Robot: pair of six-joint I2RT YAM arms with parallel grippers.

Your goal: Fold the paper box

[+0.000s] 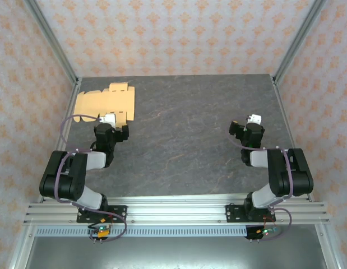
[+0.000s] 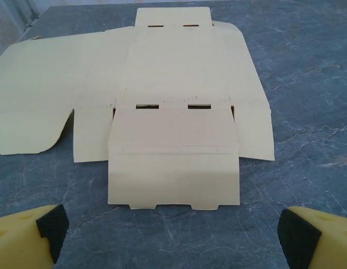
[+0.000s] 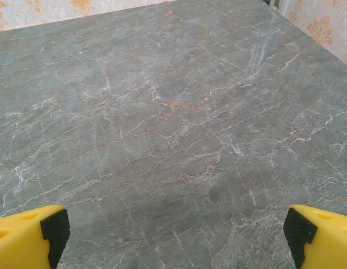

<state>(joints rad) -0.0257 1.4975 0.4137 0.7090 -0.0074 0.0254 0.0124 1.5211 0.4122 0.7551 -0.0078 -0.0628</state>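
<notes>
While the paper box (image 2: 173,140), a flat pale orange-tan die-cut cardboard sheet, lies unfolded near the far left corner of the grey marbled table (image 3: 173,112), we see the left gripper (image 2: 172,227) and right gripper (image 3: 176,227) spread wide, holding nothing

A grey marbled table (image 1: 184,145) (veined white and rust) lies at centre. Walls (image 1: 179,33) with orange motifs stand at 9, 12 and 3 o'clock. Metal posts (image 1: 52,39) mark the far corners, and a slotted rail (image 1: 179,213) crosses at 6.
</notes>
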